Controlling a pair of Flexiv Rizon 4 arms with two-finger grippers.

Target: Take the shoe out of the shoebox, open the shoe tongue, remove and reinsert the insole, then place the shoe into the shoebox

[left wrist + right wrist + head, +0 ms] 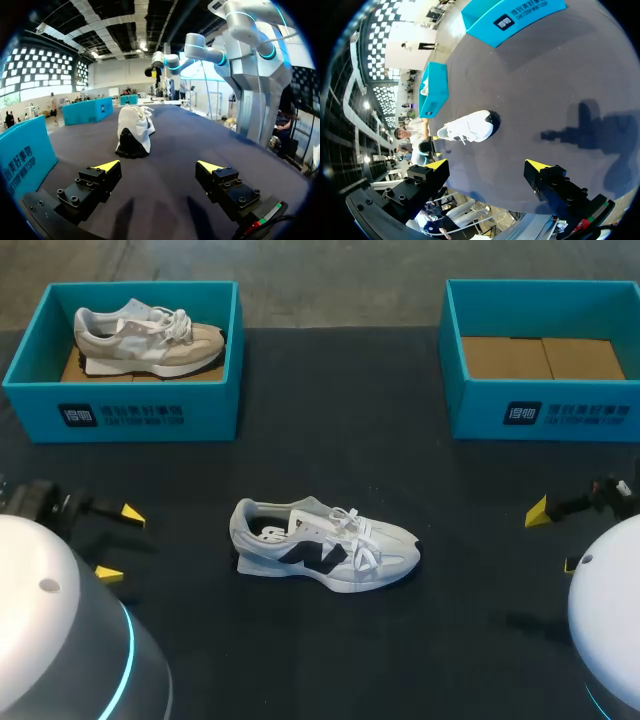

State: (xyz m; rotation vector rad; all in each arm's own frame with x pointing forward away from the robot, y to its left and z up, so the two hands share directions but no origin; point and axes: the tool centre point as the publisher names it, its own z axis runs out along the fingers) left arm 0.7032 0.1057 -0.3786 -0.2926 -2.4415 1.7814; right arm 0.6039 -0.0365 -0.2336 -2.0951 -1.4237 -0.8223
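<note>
A white shoe with a dark side logo (325, 546) lies upright on the dark table's middle, toe to the right, laces tied. The left wrist view has this shoe (134, 131) heel-on, well ahead of my left gripper (159, 166); the right wrist view has the shoe (470, 126) ahead of my right gripper (487, 162). My left gripper (120, 542) stands open at the left edge. At the right edge, my right gripper (550, 536) is open too. Neither holds anything. The right shoebox (545, 405) holds no shoe and shows its brown cardboard floor.
The teal shoebox at the back left (130, 410) holds a beige and white shoe (150, 337). That box's wall (22, 155) is a short way beyond my left gripper. Bare tabletop (330, 430) lies between the boxes and around the white shoe.
</note>
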